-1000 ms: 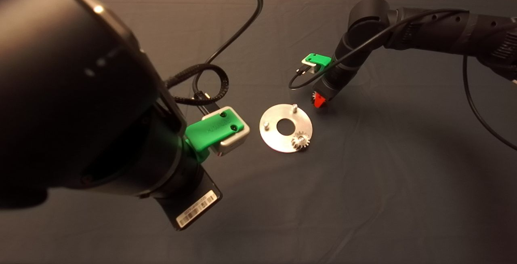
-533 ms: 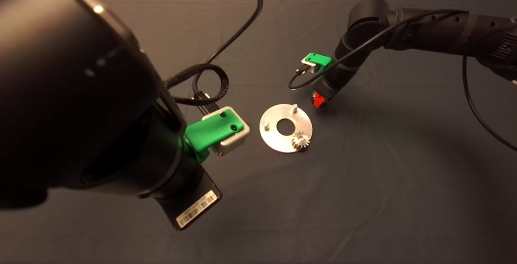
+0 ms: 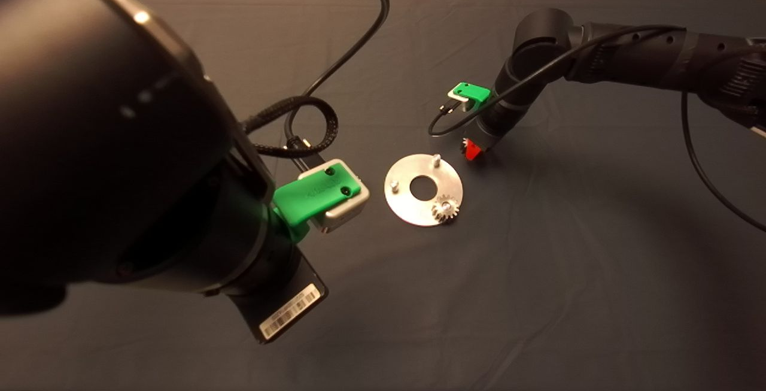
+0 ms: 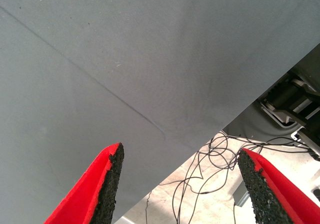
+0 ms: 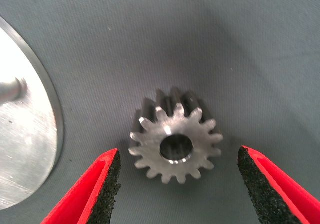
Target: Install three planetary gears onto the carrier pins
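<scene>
The shiny round disc (image 3: 413, 205) lies mid-mat. One planetary gear (image 3: 446, 208) sits on its near-right pin. Two carrier pins stand bare, one at the far edge (image 3: 437, 159) and one at the left (image 3: 394, 185). My right gripper (image 3: 472, 149) hangs just beyond the disc's far-right edge, fingers open. In the right wrist view a second gear (image 5: 175, 134) lies flat on the mat between the open fingertips (image 5: 107, 184), beside the disc's rim (image 5: 52, 129) and a pin (image 5: 12, 90). My left gripper (image 4: 180, 184) is open and empty over the mat's edge. A third gear is out of view.
The left arm's bulky black body (image 3: 119, 151) fills the left of the head view and hides that part of the mat. Black cables (image 3: 311, 115) loop beside it. The floor with loose wires (image 4: 215, 159) shows past the mat's edge.
The right arm has sunk a little toward the mat beside the disc. The disc, the mounted gear and the left arm have not moved.
</scene>
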### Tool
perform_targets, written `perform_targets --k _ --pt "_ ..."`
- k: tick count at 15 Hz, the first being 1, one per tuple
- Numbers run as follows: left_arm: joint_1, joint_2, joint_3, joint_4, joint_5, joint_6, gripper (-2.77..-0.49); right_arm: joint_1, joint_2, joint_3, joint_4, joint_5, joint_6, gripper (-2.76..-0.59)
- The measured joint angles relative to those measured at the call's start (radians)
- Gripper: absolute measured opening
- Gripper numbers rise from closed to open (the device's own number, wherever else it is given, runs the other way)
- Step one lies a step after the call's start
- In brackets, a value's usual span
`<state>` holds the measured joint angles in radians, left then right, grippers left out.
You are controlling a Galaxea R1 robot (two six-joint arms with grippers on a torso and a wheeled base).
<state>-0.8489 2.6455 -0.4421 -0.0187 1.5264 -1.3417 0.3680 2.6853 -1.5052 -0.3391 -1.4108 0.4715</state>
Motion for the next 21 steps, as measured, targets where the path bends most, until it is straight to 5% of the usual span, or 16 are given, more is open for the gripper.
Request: perform_targets --k 3,8,21 --pt "0.000 0.000 0.001 0.000 0.000 0.000 -1.64 0.000 0.000 -0.027 0.000 0.024 -0.004 -1.63" --pt "0.000 0.000 0.002 0.000 0.000 0.000 -1.64 0.000 0.000 -0.027 -0.001 0.024 -0.007 -1.66" --pt "0.000 0.000 0.002 0.000 0.000 0.000 -1.64 0.000 0.000 -0.026 0.000 0.024 -0.006 -2.21"
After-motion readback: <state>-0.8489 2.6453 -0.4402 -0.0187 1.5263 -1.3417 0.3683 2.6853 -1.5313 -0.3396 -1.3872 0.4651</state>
